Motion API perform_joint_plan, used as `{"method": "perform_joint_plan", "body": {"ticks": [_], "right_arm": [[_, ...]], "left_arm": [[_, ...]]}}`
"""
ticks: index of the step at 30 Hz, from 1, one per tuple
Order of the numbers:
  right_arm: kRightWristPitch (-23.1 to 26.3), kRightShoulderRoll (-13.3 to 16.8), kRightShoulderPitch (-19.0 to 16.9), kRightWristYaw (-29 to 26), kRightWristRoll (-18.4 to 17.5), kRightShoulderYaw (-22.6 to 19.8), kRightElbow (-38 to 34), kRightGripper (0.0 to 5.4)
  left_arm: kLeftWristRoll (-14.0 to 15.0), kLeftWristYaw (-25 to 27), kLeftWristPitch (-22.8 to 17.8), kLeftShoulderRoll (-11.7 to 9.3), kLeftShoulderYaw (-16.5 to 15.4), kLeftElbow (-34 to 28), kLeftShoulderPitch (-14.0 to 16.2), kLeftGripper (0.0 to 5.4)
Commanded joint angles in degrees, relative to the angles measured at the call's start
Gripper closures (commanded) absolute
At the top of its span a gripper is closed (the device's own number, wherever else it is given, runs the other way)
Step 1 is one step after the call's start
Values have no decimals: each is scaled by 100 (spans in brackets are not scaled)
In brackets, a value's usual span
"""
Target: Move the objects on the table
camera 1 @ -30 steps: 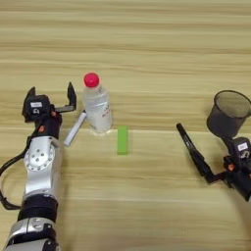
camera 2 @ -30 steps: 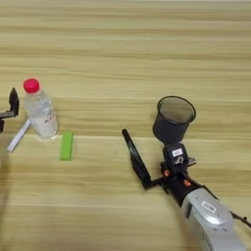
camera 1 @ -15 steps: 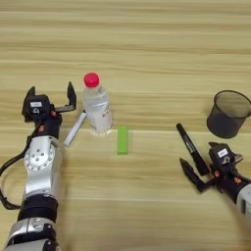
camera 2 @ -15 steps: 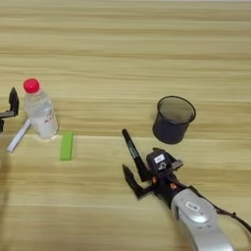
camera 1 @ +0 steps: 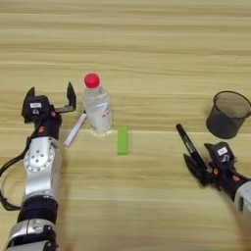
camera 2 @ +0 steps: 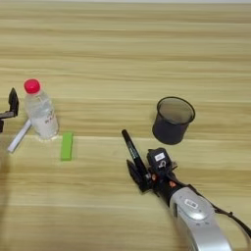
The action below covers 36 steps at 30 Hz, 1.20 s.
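The counter is a wide run of pale wood with plank grain lying left to right. On its left side stands a small clear plastic bottle, upright, ribbed and rounded, with a red cap; no contents can be made out through its wall. A slim white marker with a dark cap lies slanted just left of the bottle's base, and a flat green bar lies just right of it. The left hand sits near the marker's far end, its two black fingers spread wide with nothing between them. On the right stands a dark translucent cup, tapered and round-mouthed, upright, with nothing seen inside. Just left of and nearer than the cup lies a long black marker, thin and matte, slanted with its far end pointing up and left. The right hand is at the marker's near end, its black fingers closing around the shaft, though whether they grip it firmly cannot be told. Compared with a second ago, the right hand has lowered to the table at the marker's near end and begun to close, while the bottle, white marker, green bar and left hand lie as before.
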State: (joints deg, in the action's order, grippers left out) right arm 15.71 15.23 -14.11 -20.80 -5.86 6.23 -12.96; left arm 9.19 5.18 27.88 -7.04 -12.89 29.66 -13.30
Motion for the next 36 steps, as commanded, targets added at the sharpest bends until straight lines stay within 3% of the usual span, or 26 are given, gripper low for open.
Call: {"method": "perform_joint_plan", "body": {"ticks": [1,17,31,36], "right_arm": [[250,25,-60,18,13,-26,229,233],[258,-194,143,454,-204,-591,428,438],[239,-246,179,376,-358,-681,396,438],[-129,-269,155,306,-376,-624,92,352]], "left_arm": [[-25,-37,-41,27,11,-61,26,0],[-17,-28,-39,9,-2,-60,26,0],[-15,-26,-29,3,-14,-31,15,0],[-15,-25,-30,4,-14,-21,7,0]]}}
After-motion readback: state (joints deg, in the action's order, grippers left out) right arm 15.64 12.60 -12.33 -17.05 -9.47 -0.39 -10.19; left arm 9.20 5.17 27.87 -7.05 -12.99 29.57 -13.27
